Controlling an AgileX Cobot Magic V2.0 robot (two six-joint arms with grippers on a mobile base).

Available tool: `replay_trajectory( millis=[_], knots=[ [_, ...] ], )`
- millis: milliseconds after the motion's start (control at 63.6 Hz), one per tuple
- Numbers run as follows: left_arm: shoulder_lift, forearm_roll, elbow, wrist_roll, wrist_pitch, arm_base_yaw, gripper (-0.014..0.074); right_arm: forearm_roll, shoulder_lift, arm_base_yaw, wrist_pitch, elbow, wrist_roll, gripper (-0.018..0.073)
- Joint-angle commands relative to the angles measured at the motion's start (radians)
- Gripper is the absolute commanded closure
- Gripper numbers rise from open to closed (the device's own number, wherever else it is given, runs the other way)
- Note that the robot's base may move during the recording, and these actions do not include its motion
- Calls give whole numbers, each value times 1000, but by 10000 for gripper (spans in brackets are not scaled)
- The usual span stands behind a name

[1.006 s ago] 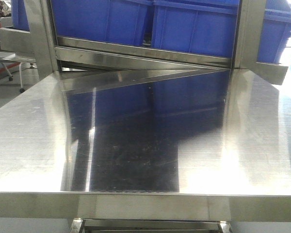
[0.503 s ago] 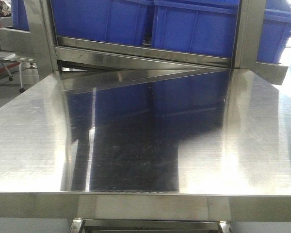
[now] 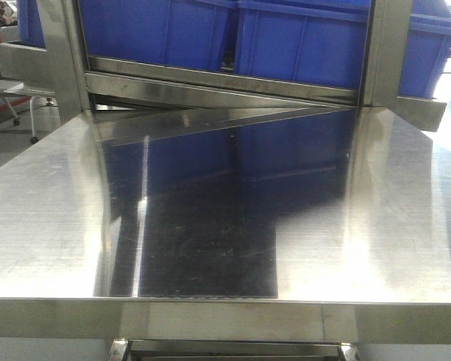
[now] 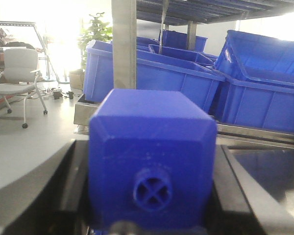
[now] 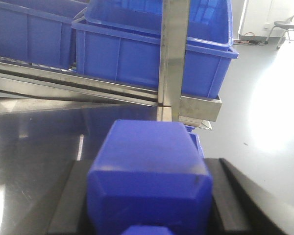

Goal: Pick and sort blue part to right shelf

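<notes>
My left gripper (image 4: 149,164) is shut on a blue part (image 4: 152,117), a boxy block with a round cross-shaped socket on its near face. The black fingers (image 4: 63,191) press on both its sides. My right gripper (image 5: 149,169) is shut on a second blue part (image 5: 148,147) of the same boxy shape, held between black fingers (image 5: 71,200). Neither gripper nor part shows in the front view. Blue bins (image 5: 152,54) stand on the shelf ahead of the right gripper.
A steel table (image 3: 52,210) fills the front view, with blue bins (image 3: 301,41) on a shelf behind steel posts (image 3: 387,53). Blue bins (image 4: 157,78) and a post (image 4: 123,49) are ahead of the left gripper. A white chair (image 4: 19,73) stands left.
</notes>
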State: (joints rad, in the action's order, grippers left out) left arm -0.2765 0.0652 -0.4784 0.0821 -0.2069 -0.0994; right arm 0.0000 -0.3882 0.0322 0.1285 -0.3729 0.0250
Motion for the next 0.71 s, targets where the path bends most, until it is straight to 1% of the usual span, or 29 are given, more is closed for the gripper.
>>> replay_trajectory(
  millis=[0,692],
  knots=[
    [-7,1,-29,-1,89,2,265,0,-6,-7,-98,-31,-1,146],
    [-7,1,-29,-1,89,2,265,0,-6,-7,-98,-31,-1,146]
  ],
)
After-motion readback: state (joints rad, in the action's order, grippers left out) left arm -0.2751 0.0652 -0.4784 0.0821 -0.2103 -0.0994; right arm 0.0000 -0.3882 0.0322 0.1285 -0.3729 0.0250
